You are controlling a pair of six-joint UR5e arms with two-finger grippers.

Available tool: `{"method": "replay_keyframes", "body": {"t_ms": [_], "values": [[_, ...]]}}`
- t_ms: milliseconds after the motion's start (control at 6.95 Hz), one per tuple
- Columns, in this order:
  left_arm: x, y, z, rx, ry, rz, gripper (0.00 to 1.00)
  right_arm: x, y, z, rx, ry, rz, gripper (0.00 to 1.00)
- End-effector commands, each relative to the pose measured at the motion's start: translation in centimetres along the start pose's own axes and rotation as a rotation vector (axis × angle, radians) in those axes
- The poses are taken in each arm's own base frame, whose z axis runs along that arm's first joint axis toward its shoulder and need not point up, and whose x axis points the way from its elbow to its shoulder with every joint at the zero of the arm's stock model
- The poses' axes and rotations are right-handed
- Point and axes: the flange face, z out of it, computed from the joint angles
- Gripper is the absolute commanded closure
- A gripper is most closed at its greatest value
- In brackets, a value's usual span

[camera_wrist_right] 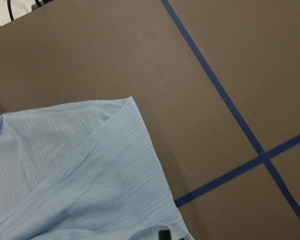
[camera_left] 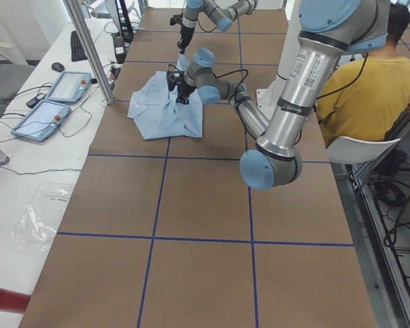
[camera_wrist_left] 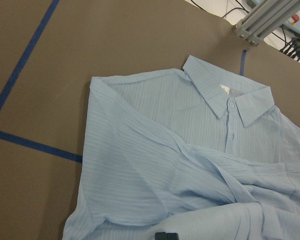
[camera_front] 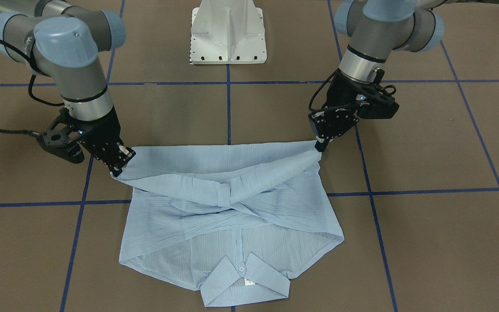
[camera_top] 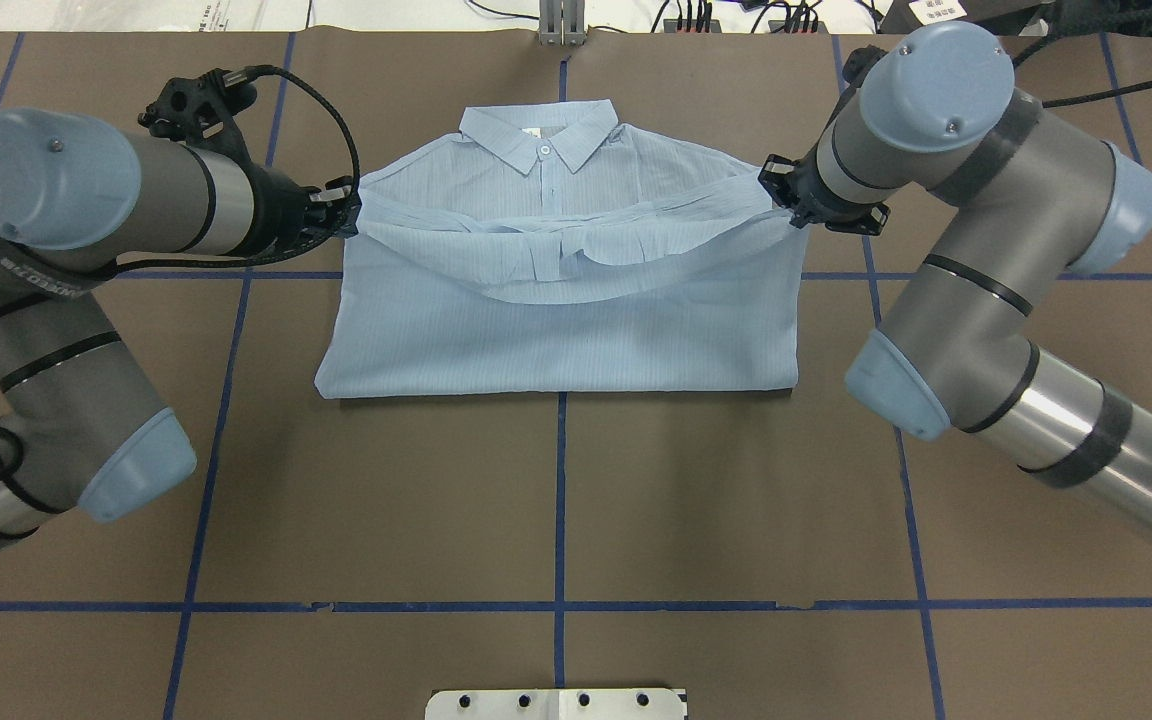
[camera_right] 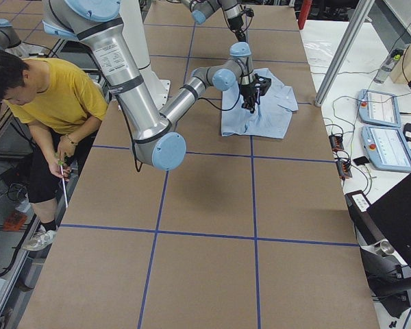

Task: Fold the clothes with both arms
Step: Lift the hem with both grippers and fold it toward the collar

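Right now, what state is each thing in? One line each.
shirt: front up on the table, lower part doubled over toward the collar, two edges lifted.
collar: flat, top button done up, on the side far from the robot.
sleeves: folded in across the chest, cuffs meeting mid-shirt.
left gripper: shut on shirt, holding one edge up.
right gripper: shut on shirt, holding the opposite edge up.

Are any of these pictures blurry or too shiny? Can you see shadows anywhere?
Front-facing view: sharp, evenly lit, no glare on the shirt. Overhead view: a bright shine on the right arm's silver tube. Right wrist view: a soft shadow on the table beside the shirt's edge. Side views: clear, but the shirt is too small to show its stripes.
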Motion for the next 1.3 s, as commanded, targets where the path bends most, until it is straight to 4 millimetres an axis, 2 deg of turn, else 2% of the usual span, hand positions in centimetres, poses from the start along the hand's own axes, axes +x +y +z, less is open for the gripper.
{"method": "replay_keyframes", "body": {"t_ms": [0, 144, 288, 432, 576, 720, 1008, 1152], "values": [[-1.7, -3.7, 6.2, 0.039, 0.015, 0.02, 1.0, -3.0, -3.1, 5.6, 0.015, -0.019, -0.001, 1.0], [-3.2, -6.1, 7.4, 0.064, -0.013, 0.057, 1.0, -4.2, -4.3, 7.5, 0.016, -0.013, -0.003, 1.0], [-3.7, -8.3, 8.7, 0.084, -0.05, 0.085, 1.0, -5.0, -5.9, 9.5, 0.023, 0.009, -0.013, 1.0], [-3.6, -9.4, 11.3, 0.089, -0.07, 0.091, 1.0, -5.2, -6.9, 10.2, 0.029, 0.008, -0.015, 1.0], [-5.1, -10.0, 13.2, 0.096, -0.053, 0.095, 1.0, -4.4, -8.1, 12.3, 0.035, 0.011, -0.026, 1.0], [-5.6, -10.0, 13.8, 0.094, -0.058, 0.095, 1.0, -4.1, -8.4, 13.3, 0.039, -0.005, -0.034, 1.0], [-6.9, -10.1, 15.3, 0.094, -0.089, 0.091, 1.0, -5.0, -8.0, 13.8, 0.035, -0.008, -0.04, 1.0], [-7.2, -10.0, 15.7, 0.103, -0.099, 0.1, 0.95, -5.0, -8.0, 13.9, 0.034, -0.006, -0.04, 1.0]]}}
